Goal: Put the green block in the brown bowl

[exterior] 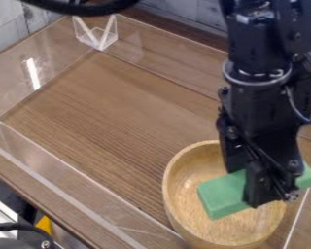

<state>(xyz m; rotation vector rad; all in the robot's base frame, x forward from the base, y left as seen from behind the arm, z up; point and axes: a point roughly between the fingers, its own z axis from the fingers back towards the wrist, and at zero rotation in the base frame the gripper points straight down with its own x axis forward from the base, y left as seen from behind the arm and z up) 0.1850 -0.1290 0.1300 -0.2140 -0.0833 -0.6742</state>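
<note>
A black robot arm reaches steeply down over the brown bowl (229, 199), which sits at the near right corner of a wood-grain table (106, 112). The gripper (264, 187) is pinching the green block (243, 192): its dark fingers (259, 185) close across the bar near its middle, and one green end sticks out to the left of them while the other shows at the right, by the bowl's far rim. The block hangs tilted, its left end lower, within the bowl's opening and above the pale wooden floor of the bowl; whether that lower end touches the wood cannot be told from this angle.

The bowl is round and light brown, with a thick rim and a speckled grain inside. Its right side runs behind the arm and toward the picture's right edge. A thin pale rod or cable slants down past the bowl at the lower right.

Clear plastic walls (42, 58) stand along the table's left and far edges, catching bright reflections, and a small transparent bracket (97, 35) sits at the far left corner. The rest of the tabletop shows only its long grain lines running toward the far edge. A black cable loops across the top left of the view, and a dark fixture with a yellow patch (42, 226) lies off the table's near left edge.
</note>
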